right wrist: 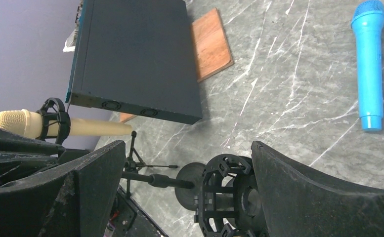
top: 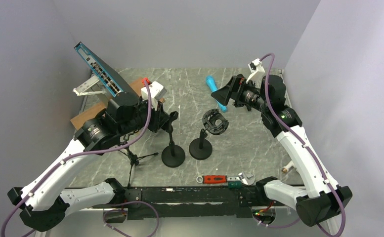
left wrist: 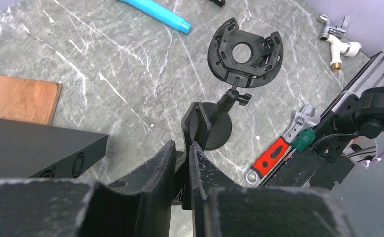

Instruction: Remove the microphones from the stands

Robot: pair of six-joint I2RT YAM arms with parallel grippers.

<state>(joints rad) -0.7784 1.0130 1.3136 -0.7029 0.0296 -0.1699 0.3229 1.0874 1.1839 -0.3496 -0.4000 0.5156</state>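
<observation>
Top external view: the tabletop point(top: 259, 138) carries two round-based stands, the clip stand point(top: 173, 155) directly below the left end effector point(left wrist: 183, 148) and the shock mount stand point(top: 200, 148) just past it. The blue microphone point(right wrist: 370, 69) lies flat beyond the wide-open, empty right end effector point(right wrist: 189, 148). A beige microphone point(right wrist: 96, 128) sits in a ring mount point(right wrist: 56, 118) off to that one's side. The left end effector is pinched onto the black clip point(left wrist: 195, 121), which looks empty. Best, I judge, to brace the stand firmly and draw the mounted microphone out along its own axis.

White-shelled left arm point(top: 46, 175) and right arm point(top: 308, 158) — black joints, black jaws, purple cables point(top: 150, 106) trailing along both
</observation>
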